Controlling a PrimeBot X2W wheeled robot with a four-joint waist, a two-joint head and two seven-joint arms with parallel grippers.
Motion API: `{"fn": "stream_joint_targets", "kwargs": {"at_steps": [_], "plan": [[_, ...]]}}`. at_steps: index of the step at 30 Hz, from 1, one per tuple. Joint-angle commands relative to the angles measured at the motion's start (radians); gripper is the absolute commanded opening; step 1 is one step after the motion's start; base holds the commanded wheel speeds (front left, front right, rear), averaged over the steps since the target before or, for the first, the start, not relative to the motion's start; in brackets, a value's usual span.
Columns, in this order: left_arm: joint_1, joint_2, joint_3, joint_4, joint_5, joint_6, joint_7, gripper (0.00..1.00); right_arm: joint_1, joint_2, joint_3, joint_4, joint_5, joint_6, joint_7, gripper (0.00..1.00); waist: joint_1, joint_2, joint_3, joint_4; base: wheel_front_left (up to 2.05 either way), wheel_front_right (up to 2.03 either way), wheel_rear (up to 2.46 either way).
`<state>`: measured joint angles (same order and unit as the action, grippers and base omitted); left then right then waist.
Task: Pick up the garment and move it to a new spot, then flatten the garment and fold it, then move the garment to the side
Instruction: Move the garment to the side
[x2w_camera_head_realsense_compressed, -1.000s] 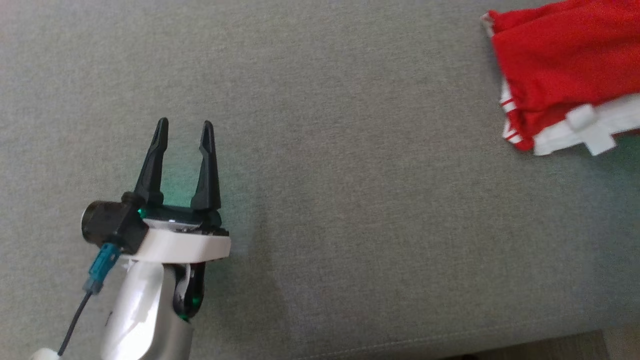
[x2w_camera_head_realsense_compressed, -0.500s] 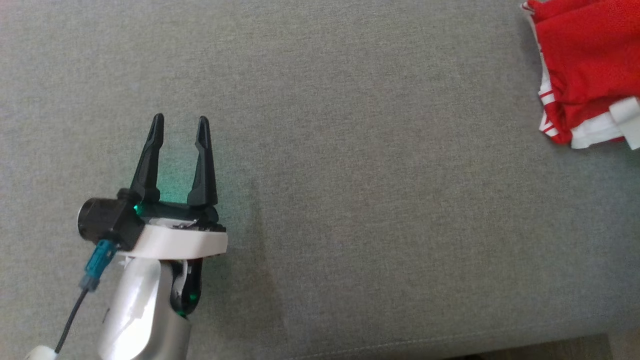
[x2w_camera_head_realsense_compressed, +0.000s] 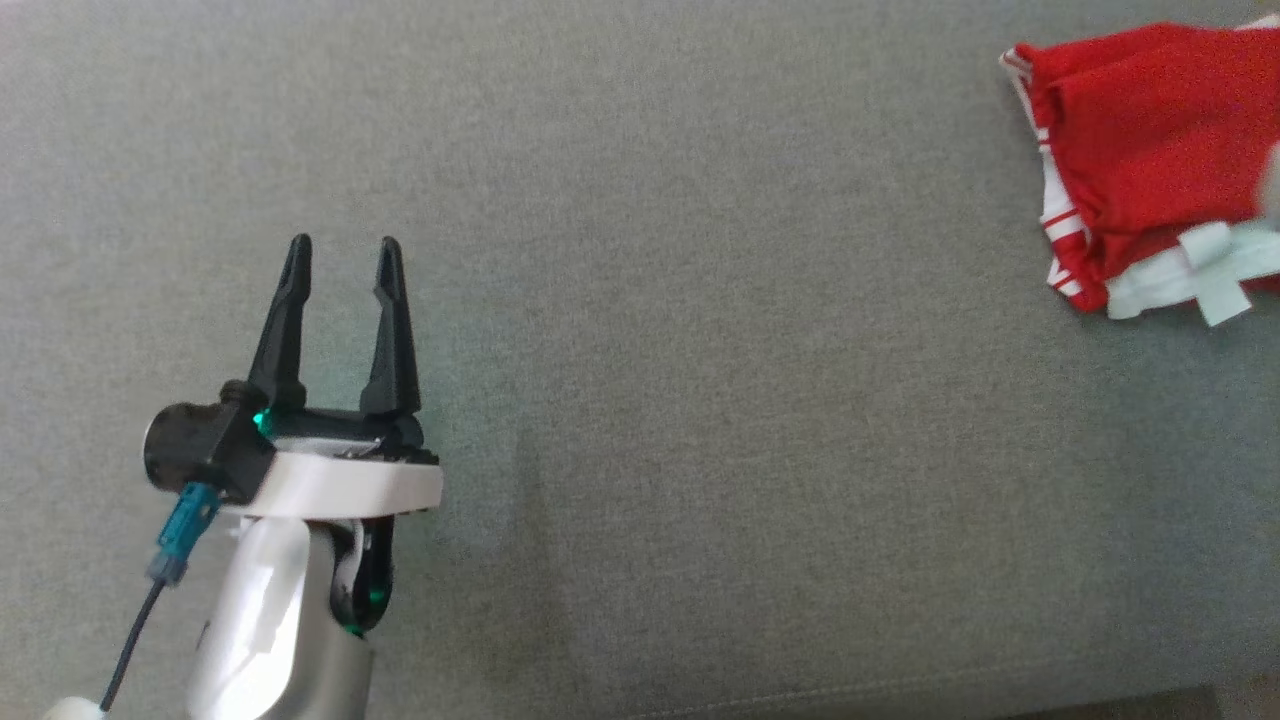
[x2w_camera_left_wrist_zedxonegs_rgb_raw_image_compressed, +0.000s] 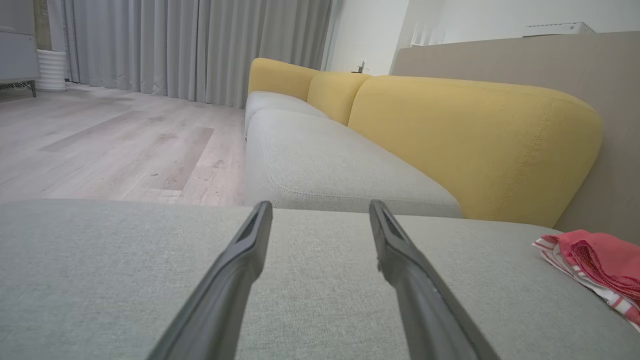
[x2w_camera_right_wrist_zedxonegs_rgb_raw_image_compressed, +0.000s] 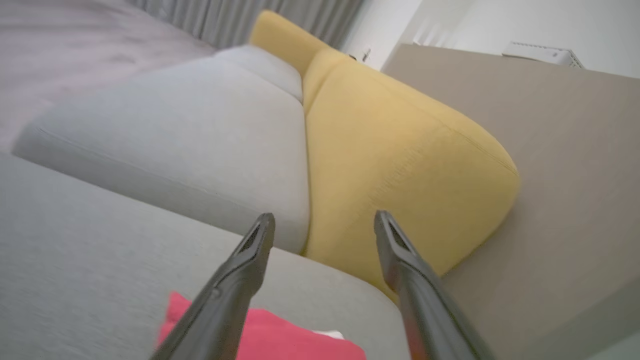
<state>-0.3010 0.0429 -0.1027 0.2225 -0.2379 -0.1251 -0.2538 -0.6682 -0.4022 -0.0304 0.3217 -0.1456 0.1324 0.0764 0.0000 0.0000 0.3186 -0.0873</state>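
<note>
The garment (x2w_camera_head_realsense_compressed: 1150, 160) is red with white trim and lies folded on the grey cushion (x2w_camera_head_realsense_compressed: 700, 400) at the far right of the head view. It also shows at the right edge of the left wrist view, garment (x2w_camera_left_wrist_zedxonegs_rgb_raw_image_compressed: 600, 265), and low in the right wrist view, garment (x2w_camera_right_wrist_zedxonegs_rgb_raw_image_compressed: 280, 342). My left gripper (x2w_camera_head_realsense_compressed: 343, 248) stands open over bare cushion at the lower left, far from the garment, with nothing between its fingers. My right gripper (x2w_camera_right_wrist_zedxonegs_rgb_raw_image_compressed: 324, 217) is open above the garment, its fingers apart and empty.
A yellow backrest (x2w_camera_left_wrist_zedxonegs_rgb_raw_image_compressed: 475, 140) and a second grey seat (x2w_camera_left_wrist_zedxonegs_rgb_raw_image_compressed: 320, 165) lie beyond the cushion. A tan wall panel (x2w_camera_right_wrist_zedxonegs_rgb_raw_image_compressed: 575, 175) rises behind the cushion. Wooden floor (x2w_camera_left_wrist_zedxonegs_rgb_raw_image_compressed: 110, 145) lies off the cushion's edge, with grey curtains (x2w_camera_left_wrist_zedxonegs_rgb_raw_image_compressed: 190, 45) at the back.
The head camera has shifted, so the garment sits differently in the picture. The left gripper stays open over the cushion.
</note>
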Motion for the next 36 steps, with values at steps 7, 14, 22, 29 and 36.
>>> {"fn": "stream_joint_targets", "kwargs": {"at_steps": [7, 14, 22, 29, 36], "plan": [[0.033, 0.007, 0.048, -0.053, -0.007, -0.003, -0.008, 1.00, 0.028, 0.153, 0.058, -0.119, 0.080, -0.002, -0.060, 1.00, 0.0000, 0.0000, -0.117, 0.005, 0.00, 0.00, 0.00], [0.105, 0.007, 0.051, -0.066, -0.014, 0.005, -0.008, 1.00, 0.157, 0.327, 0.079, -0.116, 0.176, -0.002, -0.135, 1.00, 0.0000, 0.0000, -0.196, 0.016, 0.00, 0.00, 0.00], [0.155, 0.007, 0.053, -0.059, -0.030, 0.012, -0.008, 1.00, 0.370, 0.351, 0.127, -0.048, 0.313, -0.002, -0.264, 1.00, 0.0000, 0.0000, -0.235, 0.037, 0.00, 0.00, 0.00], [0.171, 0.007, 0.062, -0.055, -0.049, 0.028, -0.008, 1.00, 0.410, 0.352, 0.162, 0.009, 0.392, -0.002, -0.316, 1.00, 0.0000, 0.0000, -0.246, 0.038, 0.00, 0.00, 0.00], [0.172, 0.007, 0.060, -0.038, -0.062, 0.045, -0.008, 1.00, 0.395, 0.352, 0.179, 0.029, 0.396, -0.002, -0.330, 1.00, 0.0000, 0.0000, -0.252, 0.037, 0.00, 0.00, 0.00]]}}
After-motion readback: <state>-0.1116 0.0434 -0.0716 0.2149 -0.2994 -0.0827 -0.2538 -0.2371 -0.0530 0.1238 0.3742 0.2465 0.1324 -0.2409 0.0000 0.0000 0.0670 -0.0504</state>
